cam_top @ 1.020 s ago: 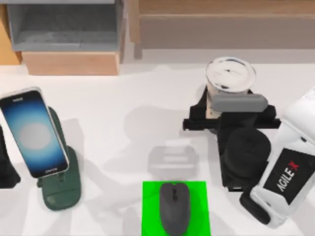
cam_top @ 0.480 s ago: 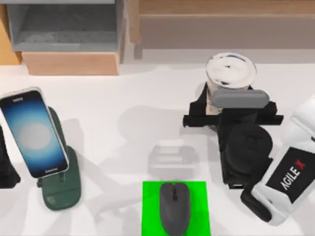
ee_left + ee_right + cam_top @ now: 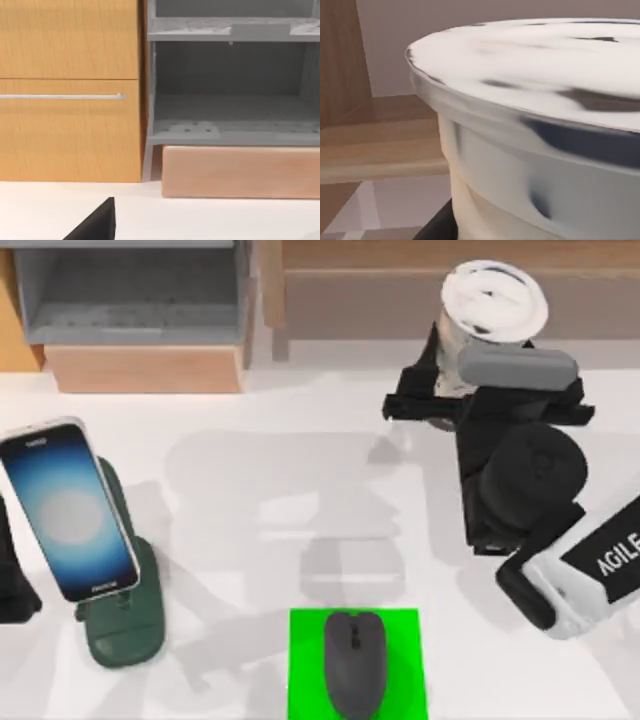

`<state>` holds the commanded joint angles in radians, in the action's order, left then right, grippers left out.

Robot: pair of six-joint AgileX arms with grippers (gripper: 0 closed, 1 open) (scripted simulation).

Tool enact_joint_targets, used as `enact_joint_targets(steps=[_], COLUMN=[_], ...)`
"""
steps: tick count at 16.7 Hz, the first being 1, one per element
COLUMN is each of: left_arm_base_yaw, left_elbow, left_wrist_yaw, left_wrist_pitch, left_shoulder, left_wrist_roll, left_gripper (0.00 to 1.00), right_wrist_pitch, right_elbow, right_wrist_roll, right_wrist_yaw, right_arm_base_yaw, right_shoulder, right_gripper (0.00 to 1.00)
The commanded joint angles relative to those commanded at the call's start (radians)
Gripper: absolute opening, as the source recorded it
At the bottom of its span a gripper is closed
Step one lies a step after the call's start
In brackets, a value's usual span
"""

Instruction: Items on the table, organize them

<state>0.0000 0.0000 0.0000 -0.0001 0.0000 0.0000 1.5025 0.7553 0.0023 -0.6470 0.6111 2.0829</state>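
Note:
The milk-tea cup [image 3: 495,298] with its white lid hangs above the table's [image 3: 250,430] back right, and my right gripper [image 3: 480,385] is shut on its body. Close up in the right wrist view, the cup [image 3: 530,125] rises over a wooden ledge. The smartphone [image 3: 68,508], screen glowing, leans on a dark green stand [image 3: 125,635] at the left. The dark grey mouse [image 3: 354,662] lies on a bright green rectangle [image 3: 305,680] at the front centre. My left gripper [image 3: 10,585] is parked at the left edge beside the phone.
A grey open shelf unit [image 3: 130,290] stands at the back left over a light wooden block [image 3: 145,368]. A long wooden shelf [image 3: 370,290] runs along the back right, just behind the held cup. In the left wrist view an orange cabinet [image 3: 70,90] adjoins the shelf.
My right gripper has lifted the cup and carried it toward the back, up to the wooden shelf. Phone, mouse and left arm have not moved.

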Motion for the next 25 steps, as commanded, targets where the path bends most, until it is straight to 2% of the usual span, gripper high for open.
enact_joint_targets(steps=[11, 20, 25], left_arm_base_yaw=[0.000, 0.000, 0.000], left_elbow=[0.000, 0.000, 0.000], left_wrist_yaw=[0.000, 0.000, 0.000], left_wrist_pitch=[0.000, 0.000, 0.000], left_shoulder=[0.000, 0.000, 0.000], left_wrist_roll=[0.000, 0.000, 0.000], left_gripper=[1.00, 1.00, 1.00], right_wrist_pitch=[-0.354, -0.714, -0.838], right_elbow=[0.234, 0.501, 0.624], right_wrist_roll=[-0.046, -0.029, 0.002], right_wrist_yaw=[0.380, 0.748, 0.889], right_arm_base_yaw=[-0.357, -0.742, -0.890], right_shoulder=[-0.188, -0.133, -0.069], right_gripper=[0.00, 0.00, 0.00])
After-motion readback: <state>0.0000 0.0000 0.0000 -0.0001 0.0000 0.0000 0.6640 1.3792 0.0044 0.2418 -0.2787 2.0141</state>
